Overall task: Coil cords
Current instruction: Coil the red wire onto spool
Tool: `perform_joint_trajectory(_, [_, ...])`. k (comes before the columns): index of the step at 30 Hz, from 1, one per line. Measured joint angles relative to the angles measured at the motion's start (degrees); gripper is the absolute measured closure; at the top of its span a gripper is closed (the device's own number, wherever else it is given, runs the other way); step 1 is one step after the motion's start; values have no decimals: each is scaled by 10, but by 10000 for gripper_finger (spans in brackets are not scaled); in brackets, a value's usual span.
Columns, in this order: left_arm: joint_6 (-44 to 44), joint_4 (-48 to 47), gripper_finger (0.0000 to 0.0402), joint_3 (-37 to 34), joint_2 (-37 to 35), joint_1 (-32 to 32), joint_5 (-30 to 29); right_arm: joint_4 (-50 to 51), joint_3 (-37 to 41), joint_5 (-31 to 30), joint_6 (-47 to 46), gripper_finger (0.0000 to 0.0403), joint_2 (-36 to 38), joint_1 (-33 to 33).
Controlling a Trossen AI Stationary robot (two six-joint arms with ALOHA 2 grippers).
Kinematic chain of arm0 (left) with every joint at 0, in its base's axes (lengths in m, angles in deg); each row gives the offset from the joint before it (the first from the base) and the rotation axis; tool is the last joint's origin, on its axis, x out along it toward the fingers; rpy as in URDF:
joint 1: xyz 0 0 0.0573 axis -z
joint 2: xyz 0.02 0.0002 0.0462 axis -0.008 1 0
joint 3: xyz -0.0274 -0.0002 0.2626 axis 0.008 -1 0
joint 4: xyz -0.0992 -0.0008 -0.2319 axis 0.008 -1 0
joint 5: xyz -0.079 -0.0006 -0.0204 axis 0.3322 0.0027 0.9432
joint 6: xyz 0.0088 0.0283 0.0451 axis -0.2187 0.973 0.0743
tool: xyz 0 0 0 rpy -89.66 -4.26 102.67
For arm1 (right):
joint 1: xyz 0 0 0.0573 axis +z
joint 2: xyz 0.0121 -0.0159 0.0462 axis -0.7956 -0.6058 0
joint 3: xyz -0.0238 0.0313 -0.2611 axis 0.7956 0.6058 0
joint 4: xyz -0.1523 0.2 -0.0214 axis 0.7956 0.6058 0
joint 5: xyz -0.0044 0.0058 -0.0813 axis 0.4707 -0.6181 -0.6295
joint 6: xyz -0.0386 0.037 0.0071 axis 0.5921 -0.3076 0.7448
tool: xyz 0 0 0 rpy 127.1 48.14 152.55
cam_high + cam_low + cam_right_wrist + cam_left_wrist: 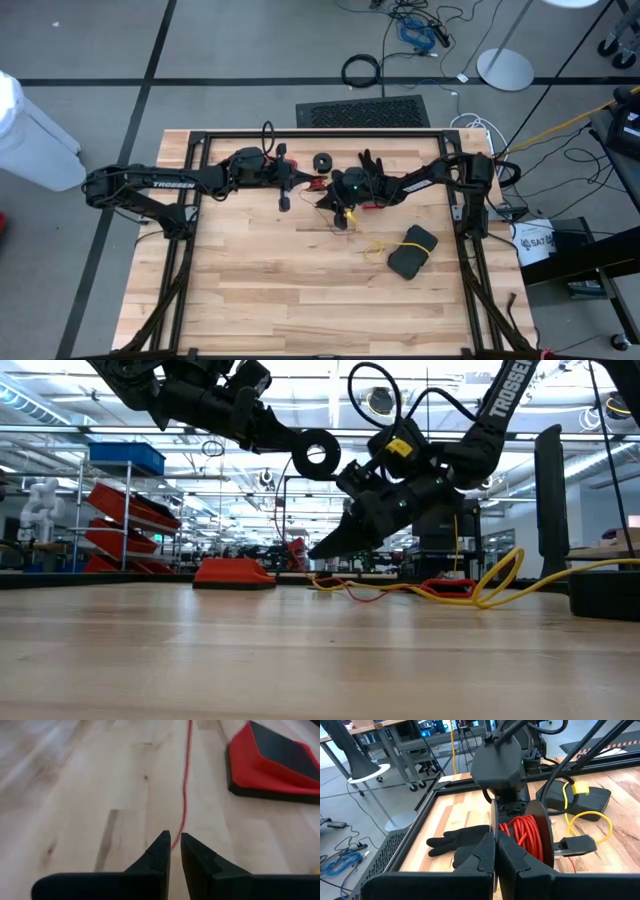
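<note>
A: Where do the cords sit?

B: The red-orange cord (186, 780) runs thin and slack along the table (260, 290) near its middle; part of it is wound on a black reel (540, 837) that the left hand (496, 855) holds up with clenched fingers on the rim. The yellow cord (592, 820) loops loosely by a dark pad (411, 251).

A: And the right hand (175, 847)?

B: It hangs low over the red strand, fingers nearly together, the cord running into the narrow gap. Whether it truly pinches the cord, I cannot tell.

A: How will it handle?

B: Light and limp, I judge, likely slick; it should kink and spring off the reel if slack. Better to take the strand close to the reel and keep gentle tension.
</note>
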Motion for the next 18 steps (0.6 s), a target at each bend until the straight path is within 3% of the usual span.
perform_joint_trajectory(18, [0, 2, 395, 0, 0, 0, 0, -58, 0, -11, -30, 371, -42, 0])
